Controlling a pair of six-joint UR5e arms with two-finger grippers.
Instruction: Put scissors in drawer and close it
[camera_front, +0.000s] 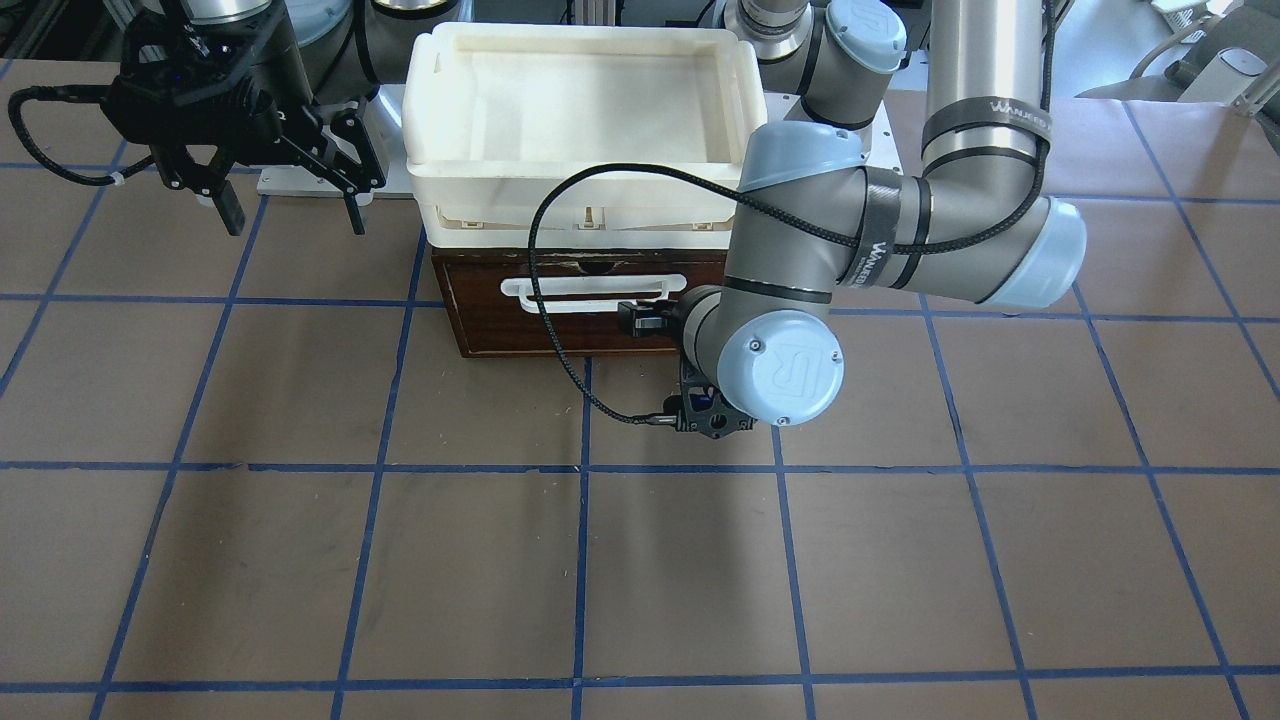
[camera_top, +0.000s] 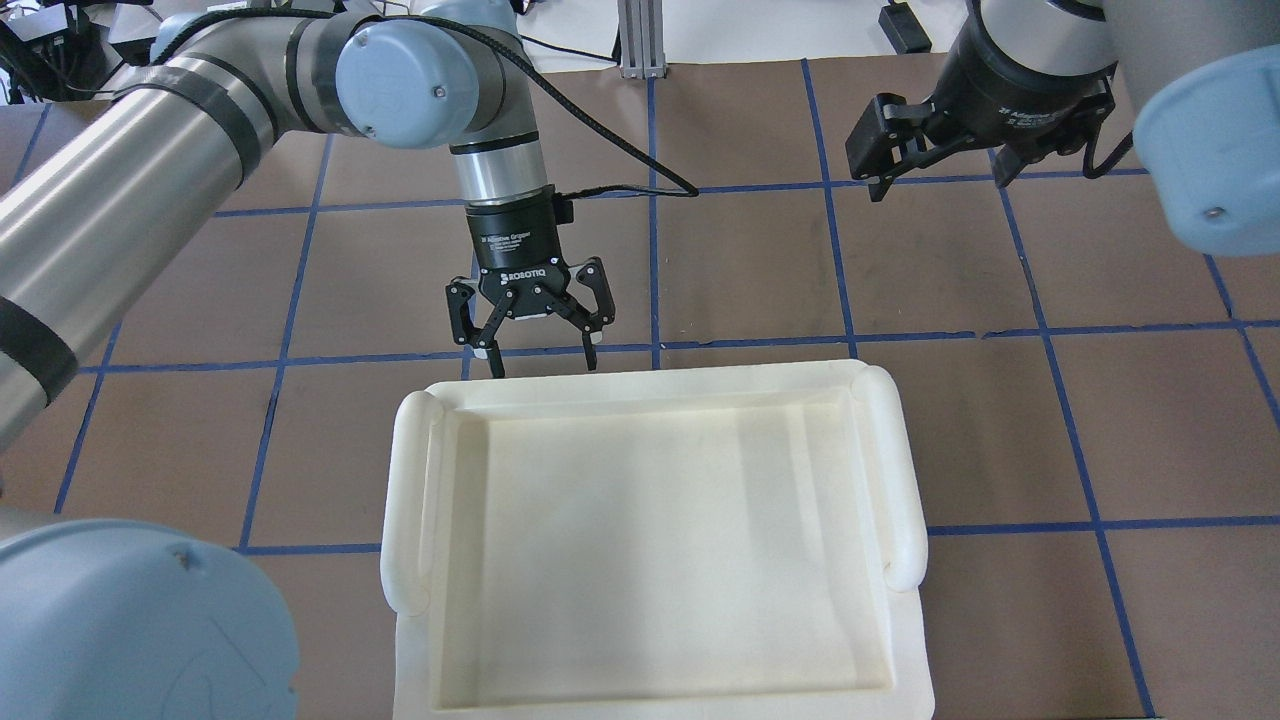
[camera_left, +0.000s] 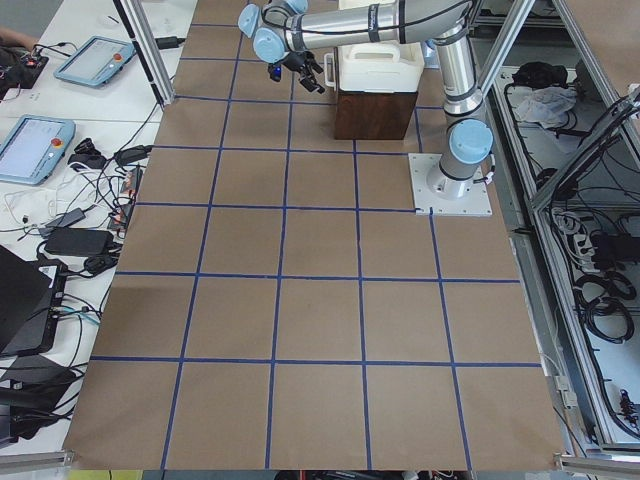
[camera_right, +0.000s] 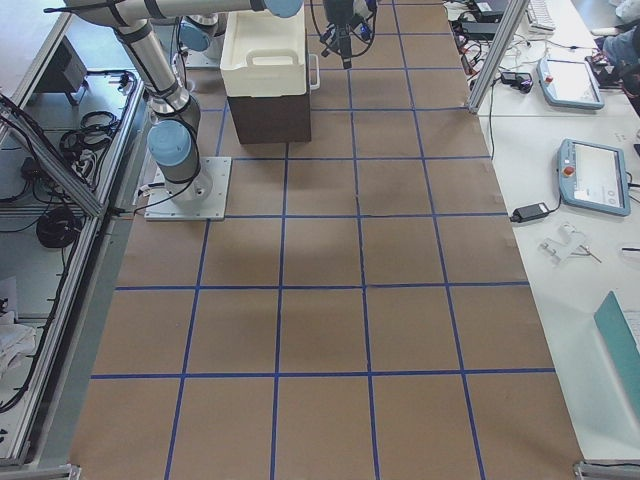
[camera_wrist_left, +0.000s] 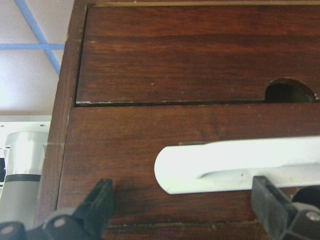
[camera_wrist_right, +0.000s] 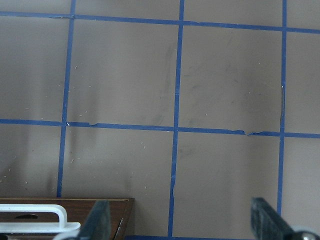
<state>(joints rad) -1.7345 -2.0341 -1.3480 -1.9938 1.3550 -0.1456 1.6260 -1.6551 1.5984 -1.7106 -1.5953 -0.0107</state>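
Note:
The dark-brown drawer (camera_front: 590, 335) with its white bar handle (camera_front: 595, 290) looks pushed in, its front flush with the box under the white tray. My left gripper (camera_top: 543, 362) is open and faces the drawer front. In the left wrist view its fingers (camera_wrist_left: 102, 200) spread on either side of the handle's end (camera_wrist_left: 235, 165). In the front view it (camera_front: 640, 320) is mostly hidden behind the wrist. My right gripper (camera_top: 940, 180) is open and empty, held above the table away from the drawer (camera_wrist_right: 65, 222). The scissors are not in view.
A white plastic tray (camera_top: 415, 500) sits on top of the drawer box, also seen in the front view (camera_front: 425, 110). The table (camera_front: 640, 560) is brown with blue grid tape. Tablets and cables lie on side benches (camera_left: 40, 140).

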